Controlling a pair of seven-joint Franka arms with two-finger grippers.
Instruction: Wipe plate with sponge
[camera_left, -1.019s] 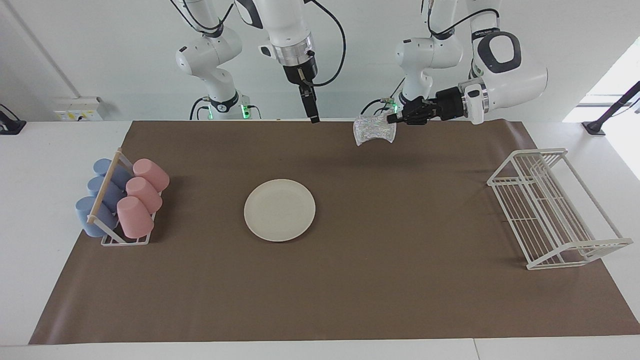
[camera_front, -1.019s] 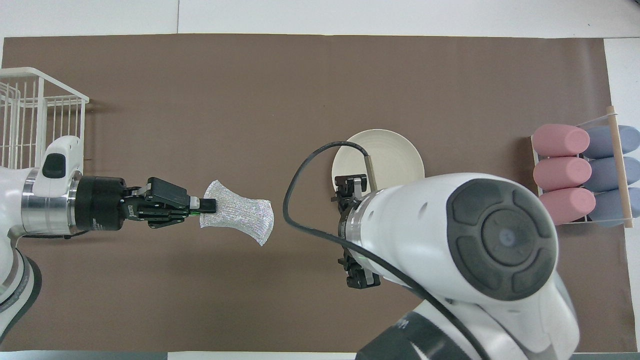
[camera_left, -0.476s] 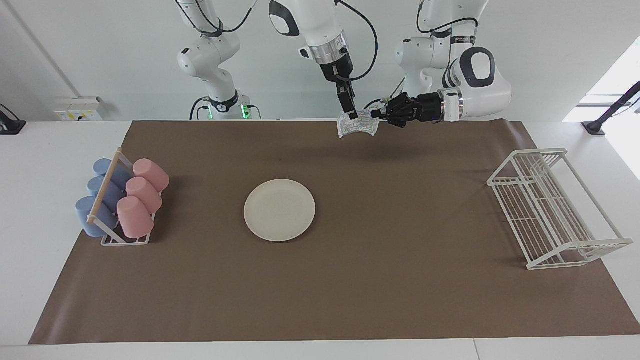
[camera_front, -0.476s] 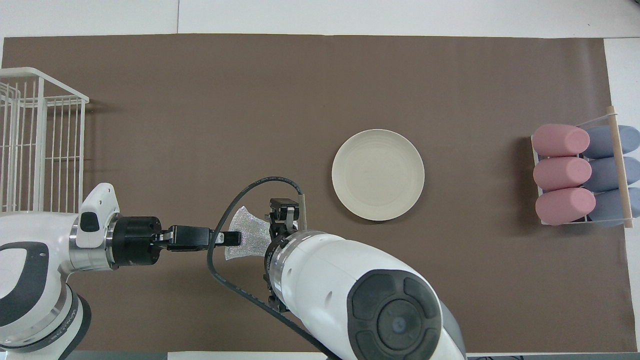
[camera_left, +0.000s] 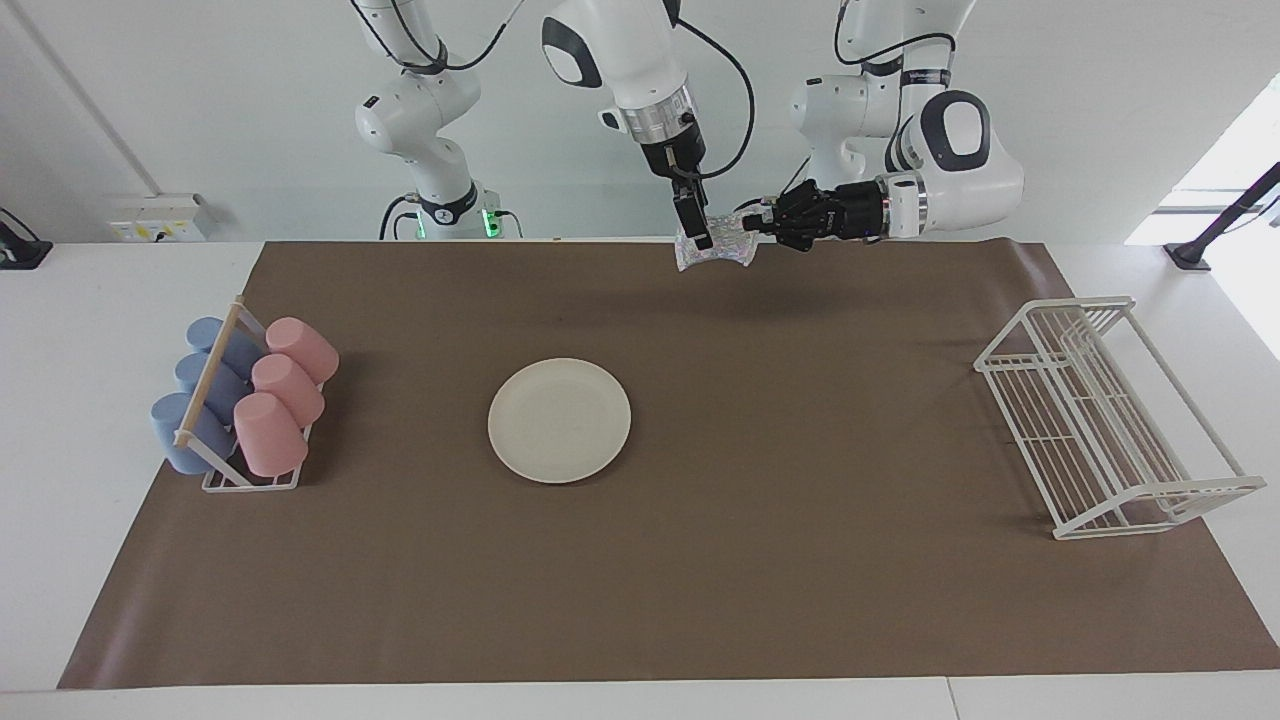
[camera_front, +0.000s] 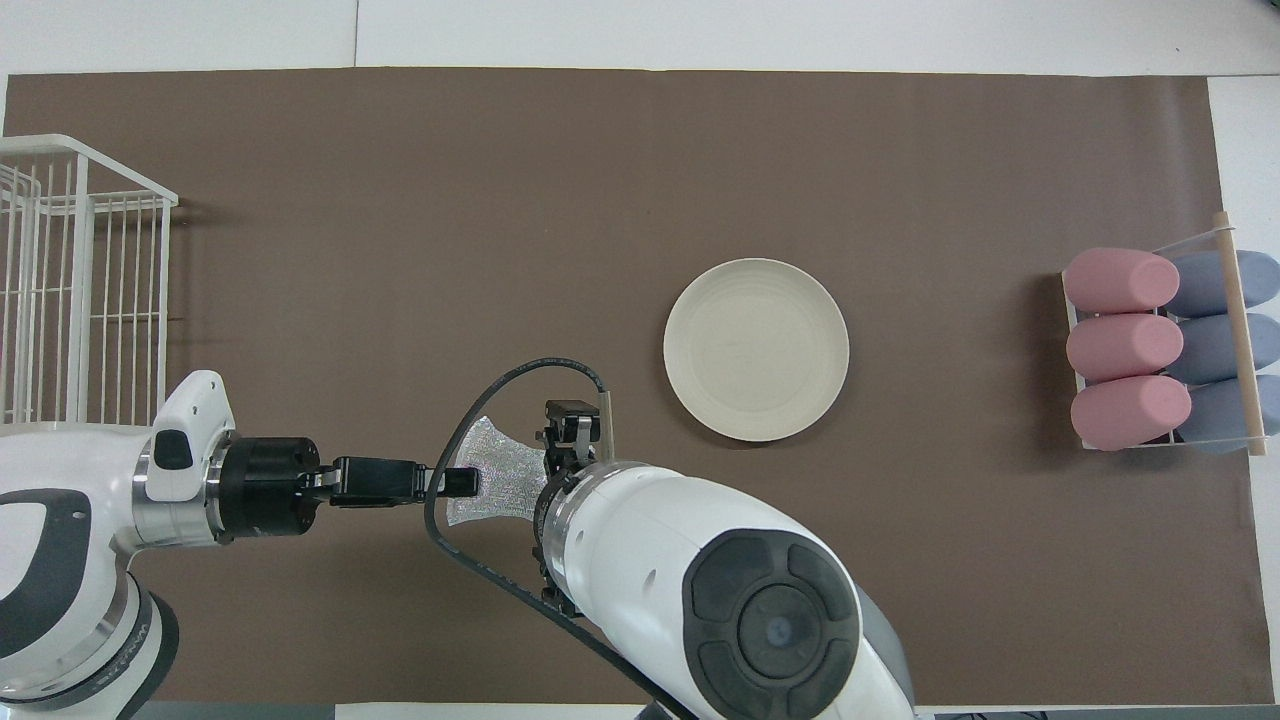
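The cream-white plate (camera_left: 559, 420) lies flat on the brown mat, midway along the table; it also shows in the overhead view (camera_front: 756, 349). My left gripper (camera_left: 748, 226) is shut on one end of the silvery sponge (camera_left: 712, 250) and holds it in the air over the mat, well in from the edge nearest the robots. In the overhead view the left gripper (camera_front: 463, 482) and the sponge (camera_front: 500, 470) show beside the right arm's wrist. My right gripper (camera_left: 702, 236) points down at the sponge's other end, touching or overlapping it. Neither gripper is over the plate.
A rack of pink and blue cups (camera_left: 245, 400) stands at the right arm's end of the table. A white wire rack (camera_left: 1100, 415) stands at the left arm's end. The brown mat (camera_left: 800, 560) covers most of the table.
My left gripper carried the sponge toward the middle of the robots' edge. My right gripper swung from over the plate to the sponge. Both have barely moved in the last half second.
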